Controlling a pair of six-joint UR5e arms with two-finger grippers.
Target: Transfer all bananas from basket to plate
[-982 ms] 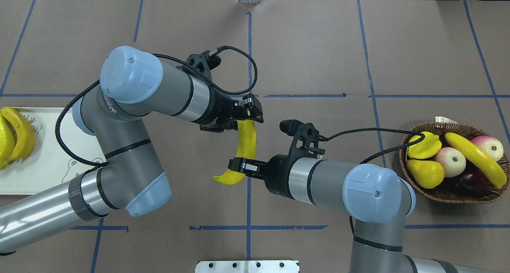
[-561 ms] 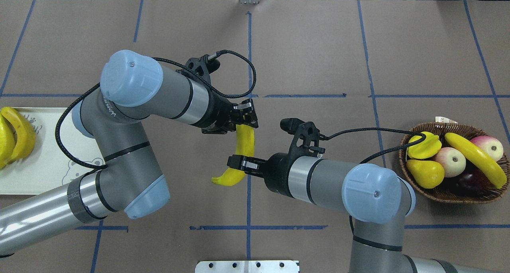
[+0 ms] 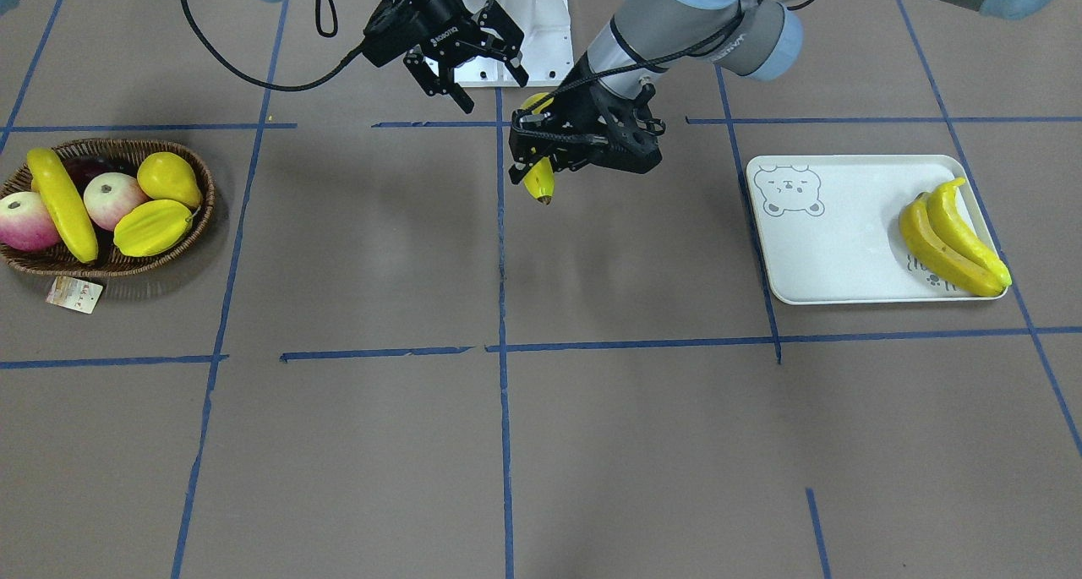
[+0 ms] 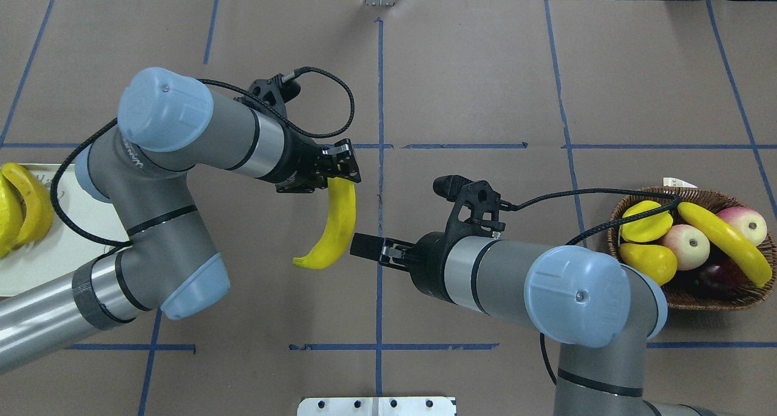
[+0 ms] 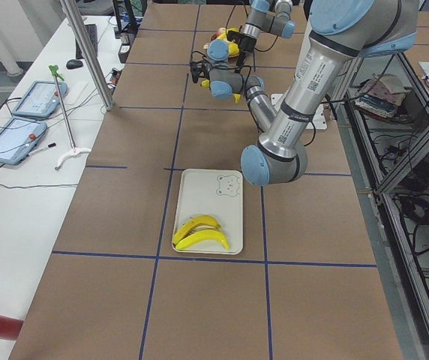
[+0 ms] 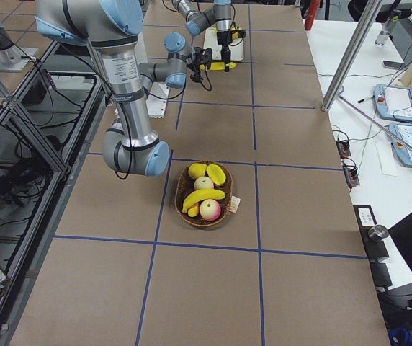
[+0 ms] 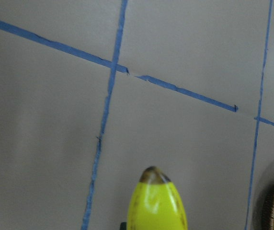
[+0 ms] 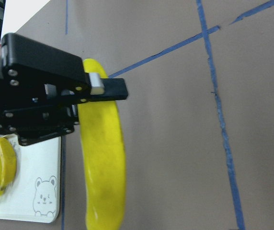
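Note:
My left gripper [image 4: 341,174] is shut on the top end of a yellow banana [image 4: 335,223], which hangs above the table's middle; it also shows in the front view [image 3: 541,180] under that gripper [image 3: 537,150]. My right gripper [image 4: 359,246] is open and empty just right of the banana; its fingers are spread in the front view [image 3: 496,91]. Two bananas [image 3: 951,237] lie on the white bear-print plate [image 3: 837,249] at the far left of the overhead view [image 4: 54,258]. One banana [image 4: 722,243] lies in the wicker basket [image 4: 692,300].
The basket also holds a yellow pear [image 4: 649,263], a starfruit [image 4: 646,221], two apples [image 4: 686,246] and a dark fruit. A paper tag [image 3: 74,294] lies beside the basket. A metal base plate [image 4: 376,405] sits at the table's near edge.
My right gripper has let go of the banana's lower end and opened. My left arm has carried the banana to the left, away from the right gripper.

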